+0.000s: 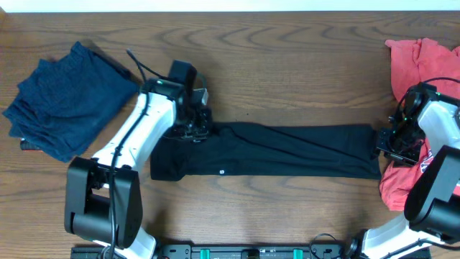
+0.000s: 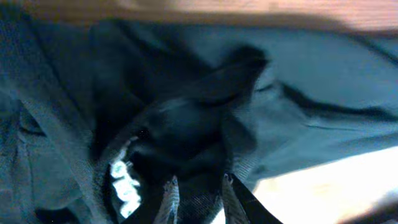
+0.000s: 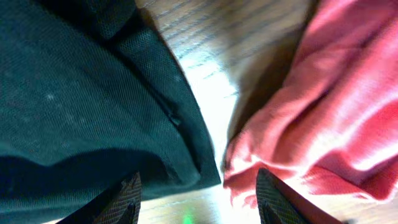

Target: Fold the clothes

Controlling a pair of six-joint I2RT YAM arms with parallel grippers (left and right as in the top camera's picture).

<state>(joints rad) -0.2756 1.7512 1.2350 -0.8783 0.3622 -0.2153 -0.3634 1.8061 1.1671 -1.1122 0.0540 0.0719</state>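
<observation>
The black shirt (image 1: pixel 287 151) lies as a long folded strip across the table's middle, with its small white logo (image 1: pixel 221 172) near the front edge. My left gripper (image 1: pixel 198 129) is at the strip's bunched upper-left end. In the left wrist view its fingers (image 2: pixel 199 194) are shut on black shirt fabric (image 2: pixel 311 93) beside a white neck label (image 2: pixel 124 180). My right gripper (image 1: pixel 384 144) is at the strip's right end. It is open (image 3: pixel 196 193) over the shirt's corner (image 3: pixel 74 93) and the coral-red T-shirt (image 3: pixel 336 93), holding nothing.
The coral-red T-shirt (image 1: pixel 424 65) lies crumpled along the right edge, partly under the right arm. Navy-blue garments (image 1: pixel 65 101) are piled at the far left. Bare wood table (image 1: pixel 287 79) shows behind and in front of the black strip.
</observation>
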